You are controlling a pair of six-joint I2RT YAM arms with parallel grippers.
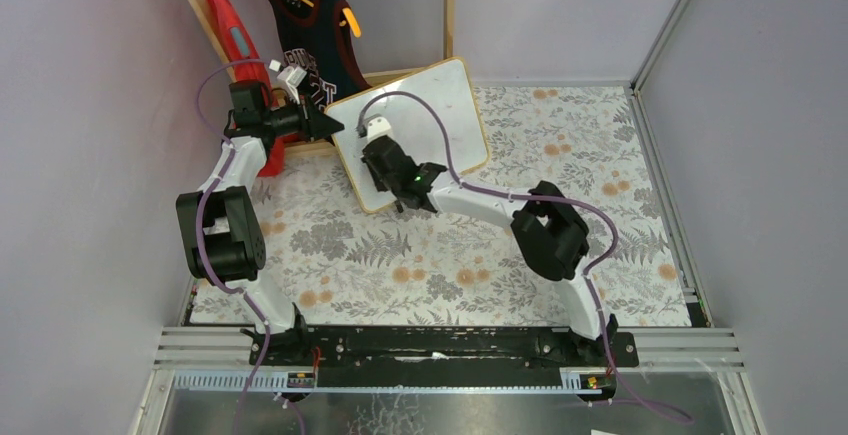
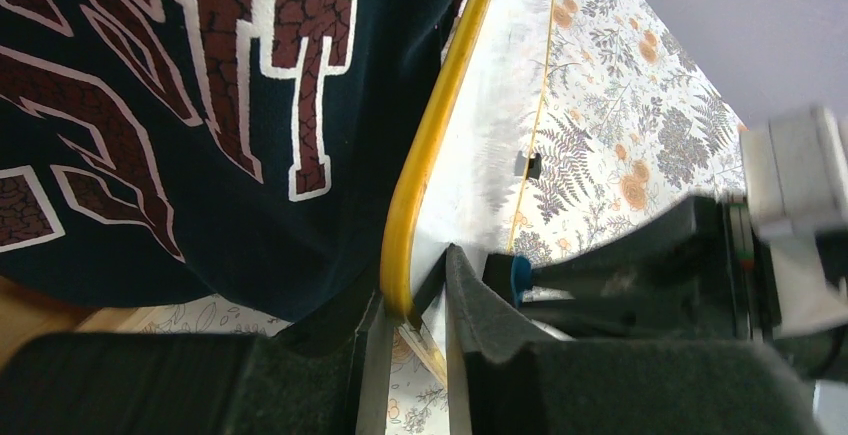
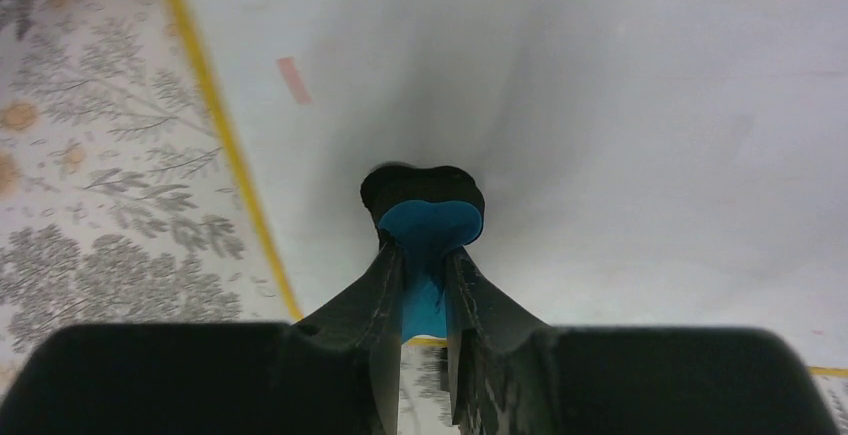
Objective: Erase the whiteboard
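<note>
Pretty close to done imo. The whiteboard (image 1: 450, 90) under the right hand (image 3: 425, 265) looks mostly clean, with one faint red mark (image 3: 294, 80) up-left of it. That hand pinches a blue eraser (image 3: 422, 210) against the board. The left hand (image 2: 415, 295) is clamped on its edge.

The whiteboard (image 1: 440, 105) is glossy white with a yellowish wood frame and one faint pink-red mark (image 3: 293, 80) at upper left of the right wrist view. The eraser (image 3: 428, 223) is blue over black. The worktop (image 1: 450, 265) is white with grey ferns and orange blossoms. The jersey (image 1: 315, 25) is navy, its maroon crackled letters outlined white.
</note>
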